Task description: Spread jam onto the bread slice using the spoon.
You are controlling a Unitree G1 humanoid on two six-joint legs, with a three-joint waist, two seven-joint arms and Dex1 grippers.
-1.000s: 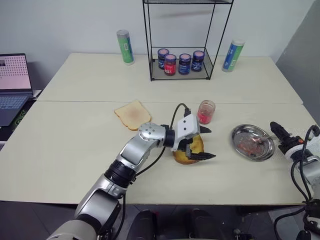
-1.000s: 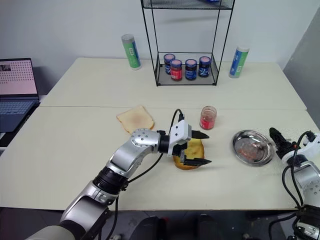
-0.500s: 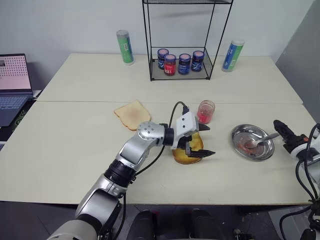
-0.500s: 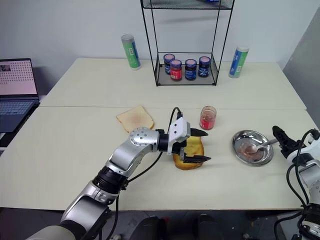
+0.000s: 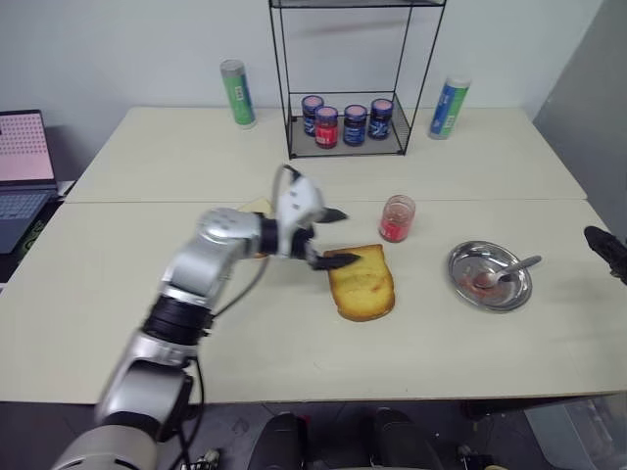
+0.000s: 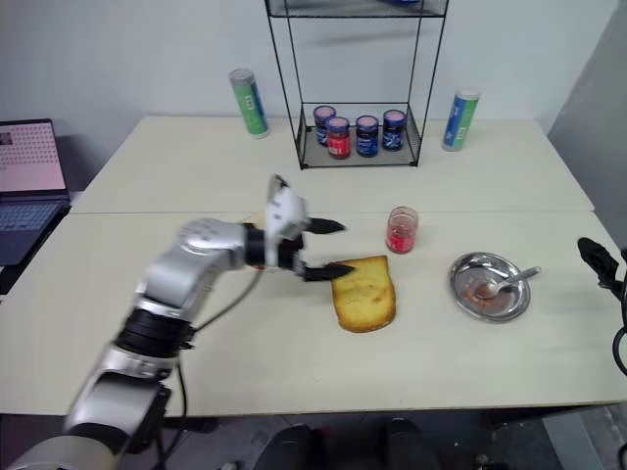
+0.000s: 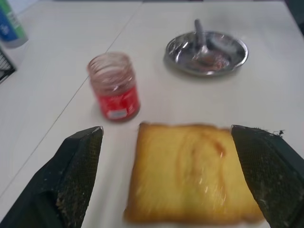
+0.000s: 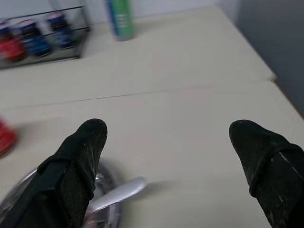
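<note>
The bread slice [image 5: 361, 282] lies flat on the near half of the desk [image 5: 294, 333], about at the middle, rounded end nearest and a faint smear of jam [image 7: 216, 145] on its golden face. The left tool [image 5: 331, 238] hangs just beyond the slice's far-left corner, fingers spread wide and empty, pointing right. To the right of the slice, well apart, sits the round steel dish [image 5: 490, 277] with red residue in it. The spoon [image 5: 509, 269] rests there, bowl down in the dish and handle propped on the right rim, its long axis running out toward the far right. The right tool [image 5: 609, 250] is at the desk's right edge, also spread and empty, and is the nearer arm; the handle points roughly its way with nothing between. An open jam jar [image 5: 396, 217] stands just beyond the slice. Farther back are a paler slice [image 5: 257, 208], a wire rack [image 5: 348, 137] of lidded jars and two tubes.
</note>
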